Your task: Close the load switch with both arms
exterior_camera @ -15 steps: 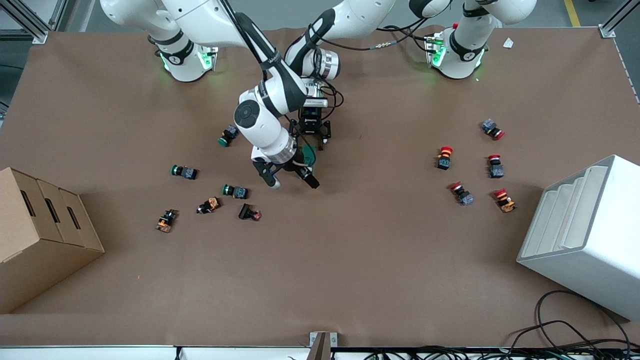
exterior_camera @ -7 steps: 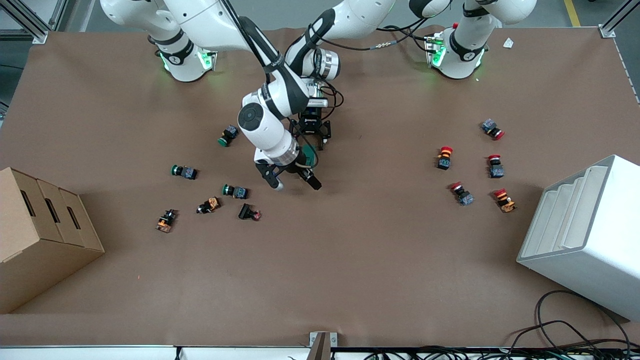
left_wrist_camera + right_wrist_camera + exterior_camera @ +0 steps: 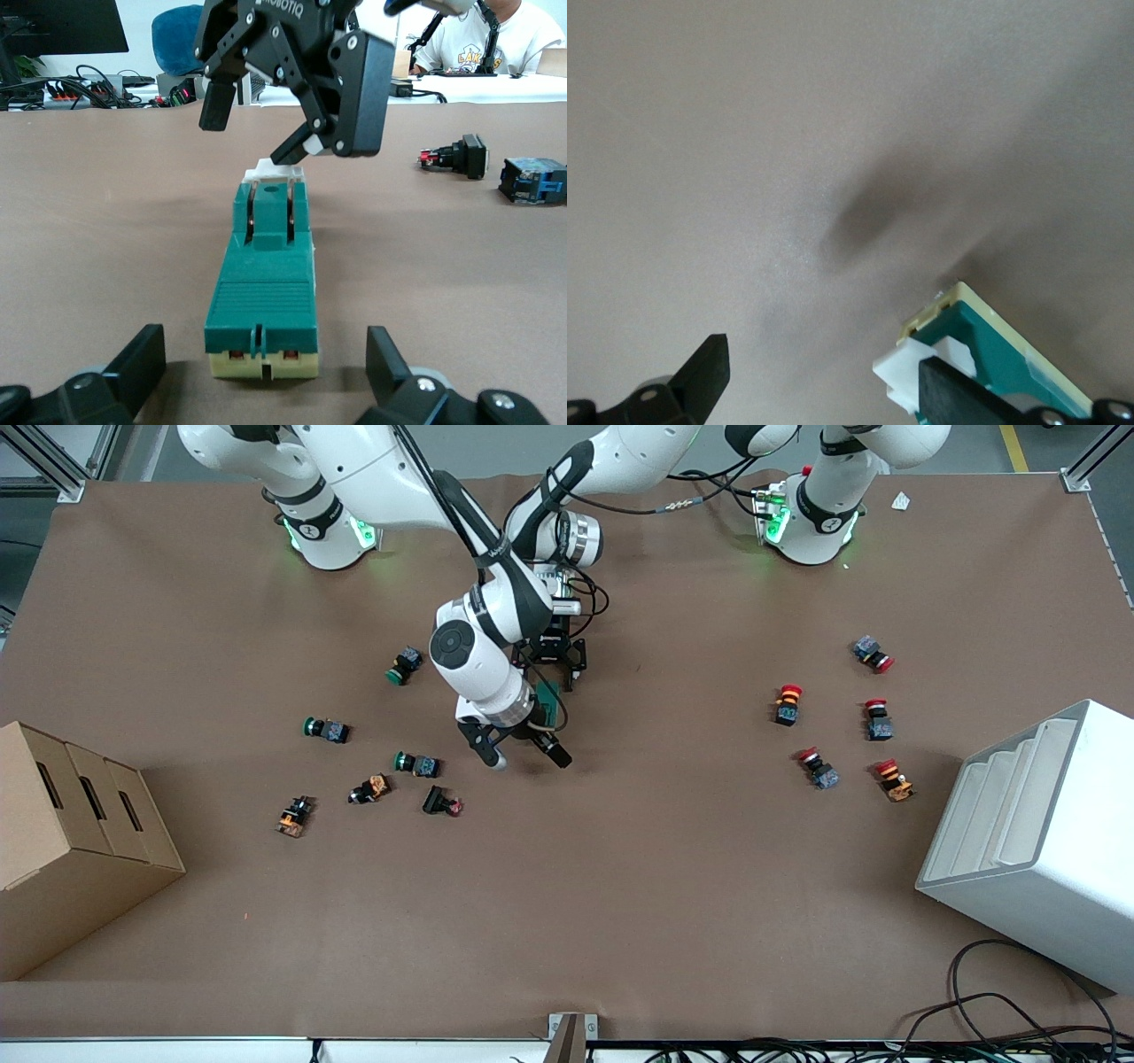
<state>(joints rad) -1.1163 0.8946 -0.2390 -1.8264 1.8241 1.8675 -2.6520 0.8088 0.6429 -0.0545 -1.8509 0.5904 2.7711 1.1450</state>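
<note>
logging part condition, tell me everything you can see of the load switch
The load switch is a dark-green oblong block that looks like plastic, with a ribbed top, a cream base and a cream-white lever piece at one end. It lies flat on the brown table near the middle. One finger of the open right gripper touches the lever end; the open left gripper straddles the other end without touching.

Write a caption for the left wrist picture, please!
Green load switch lies between the open left gripper fingers; the right gripper touches its white lever.

left end effector (image 3: 261, 372): spread, low at table centre | right end effector (image 3: 523, 755): spread, tilted just beside it
</note>
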